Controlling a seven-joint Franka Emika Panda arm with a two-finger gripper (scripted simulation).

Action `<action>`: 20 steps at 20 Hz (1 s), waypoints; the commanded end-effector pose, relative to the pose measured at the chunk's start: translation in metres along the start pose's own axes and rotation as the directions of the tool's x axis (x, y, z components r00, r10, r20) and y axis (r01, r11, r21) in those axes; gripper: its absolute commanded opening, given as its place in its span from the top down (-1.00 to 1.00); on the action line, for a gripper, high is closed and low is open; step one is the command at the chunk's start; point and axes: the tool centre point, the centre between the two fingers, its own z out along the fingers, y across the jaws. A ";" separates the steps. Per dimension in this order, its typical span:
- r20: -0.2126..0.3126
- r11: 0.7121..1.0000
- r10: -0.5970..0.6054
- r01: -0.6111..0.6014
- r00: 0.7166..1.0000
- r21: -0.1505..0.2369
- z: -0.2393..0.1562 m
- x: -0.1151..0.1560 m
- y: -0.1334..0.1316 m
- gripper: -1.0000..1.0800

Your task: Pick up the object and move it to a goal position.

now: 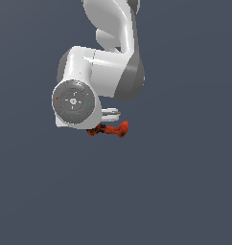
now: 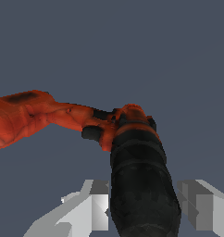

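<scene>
Gripper point(image 2: 144, 210) straddles the toy drill's point(image 2: 132, 152) black end, jaws closed on it, drill gripped. Drill lies directly under the arm point(image 1: 96, 72). Move to the goal remains.

A plain, flat, dark slate-blue ground point(image 1: 185, 191) fills the exterior view from edge to edge, even in tone and without seam, mark or visible border. In the wrist view the same dull blue-grey ground point(image 2: 132, 46) covers the whole upper part of the frame and shows no texture.
</scene>
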 end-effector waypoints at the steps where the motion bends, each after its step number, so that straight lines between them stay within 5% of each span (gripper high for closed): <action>1: -0.003 1.000 0.001 -0.001 1.000 0.000 -0.012 -0.009 -0.002 1.00; 12: 0.000 1.000 0.001 -0.001 1.000 0.000 -0.016 -0.015 -0.004 1.00; 20: 0.000 1.000 0.001 -0.001 1.000 0.000 -0.026 -0.043 -0.005 1.00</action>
